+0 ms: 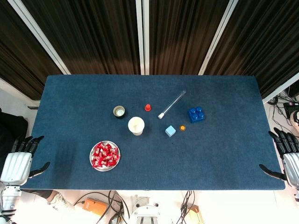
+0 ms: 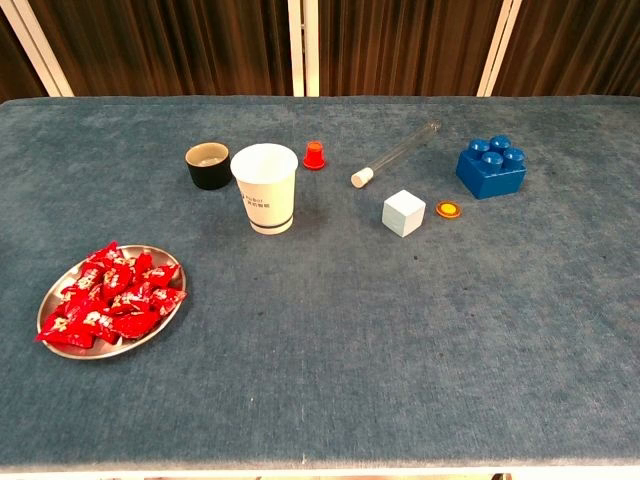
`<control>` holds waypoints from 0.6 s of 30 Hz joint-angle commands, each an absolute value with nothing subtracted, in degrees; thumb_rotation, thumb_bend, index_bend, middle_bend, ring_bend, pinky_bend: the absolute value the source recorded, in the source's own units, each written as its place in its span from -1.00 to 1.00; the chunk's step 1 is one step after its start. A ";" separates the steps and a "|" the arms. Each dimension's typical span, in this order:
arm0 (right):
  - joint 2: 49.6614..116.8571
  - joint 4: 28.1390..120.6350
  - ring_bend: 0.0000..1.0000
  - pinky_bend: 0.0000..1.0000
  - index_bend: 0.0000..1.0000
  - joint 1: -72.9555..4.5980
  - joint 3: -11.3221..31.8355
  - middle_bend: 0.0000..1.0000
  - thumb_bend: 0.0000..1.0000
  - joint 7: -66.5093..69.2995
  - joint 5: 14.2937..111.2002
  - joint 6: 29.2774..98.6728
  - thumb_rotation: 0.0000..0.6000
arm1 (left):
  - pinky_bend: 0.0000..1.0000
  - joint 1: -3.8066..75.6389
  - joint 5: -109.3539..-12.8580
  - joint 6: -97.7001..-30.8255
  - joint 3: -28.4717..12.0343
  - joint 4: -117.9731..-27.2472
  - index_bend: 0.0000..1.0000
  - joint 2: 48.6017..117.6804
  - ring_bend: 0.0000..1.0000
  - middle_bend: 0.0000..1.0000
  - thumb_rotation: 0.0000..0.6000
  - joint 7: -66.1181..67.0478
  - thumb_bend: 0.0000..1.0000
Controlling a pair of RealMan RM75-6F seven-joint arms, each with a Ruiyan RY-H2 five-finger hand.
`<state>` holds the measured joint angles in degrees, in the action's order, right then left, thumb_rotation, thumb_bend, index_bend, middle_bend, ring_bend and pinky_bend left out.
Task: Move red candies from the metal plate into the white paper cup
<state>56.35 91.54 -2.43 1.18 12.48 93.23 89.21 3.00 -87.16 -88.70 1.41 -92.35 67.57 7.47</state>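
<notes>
Honestly, candies point(image 2: 110, 300) look light and crinkly; I'd pinch a wrapper end. Both hands' fingers apart, holding nothing: left hand point(image 1: 18, 161), right hand point(image 1: 287, 156).

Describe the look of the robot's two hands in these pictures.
The head view shows both at the table's near corners. The left hand has a silver-white ribbed back shell with black fingers and thumb. The right hand, partly cut off by the frame edge, shows the same pale shell and black fingers. Neither appears in the chest view.

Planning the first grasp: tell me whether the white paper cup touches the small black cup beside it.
Apart. The chest view shows a strip of blue cloth between the white paper cup and the small black cup; the head view shows the same gap.
</notes>
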 commanded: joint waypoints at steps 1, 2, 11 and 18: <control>56.61 92.08 -1.00 -1.00 -1.00 -3.51 1.72 -0.94 -0.45 11.50 92.70 87.70 1.00 | -0.91 3.12 -86.49 -88.16 0.95 -92.88 -0.73 67.25 -0.76 -0.59 1.00 7.75 -0.75; 56.59 92.31 -1.00 -1.00 -1.00 -3.87 1.82 -0.94 -0.45 11.13 92.50 87.06 1.00 | -0.91 3.18 -86.30 -87.96 0.81 -93.04 -0.73 67.16 -0.76 -0.59 1.00 7.80 -0.75; 55.93 93.83 -1.00 -1.00 -1.00 -6.06 2.98 -0.94 -0.45 9.52 91.48 84.55 1.00 | -0.84 4.24 -89.70 -89.00 -0.18 -95.44 -0.58 67.48 -0.56 -0.39 1.00 9.06 -0.73; 54.32 95.50 -1.00 -1.00 -1.00 -6.09 3.98 -0.94 -0.45 7.65 91.11 85.90 1.00 | 0.19 10.20 -97.52 -83.12 0.11 -97.51 -0.28 70.64 0.14 0.31 1.00 14.23 -0.62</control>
<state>54.54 95.27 -6.13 3.86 7.88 91.16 85.69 8.01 -95.78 -85.72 -0.02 -96.62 69.19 12.11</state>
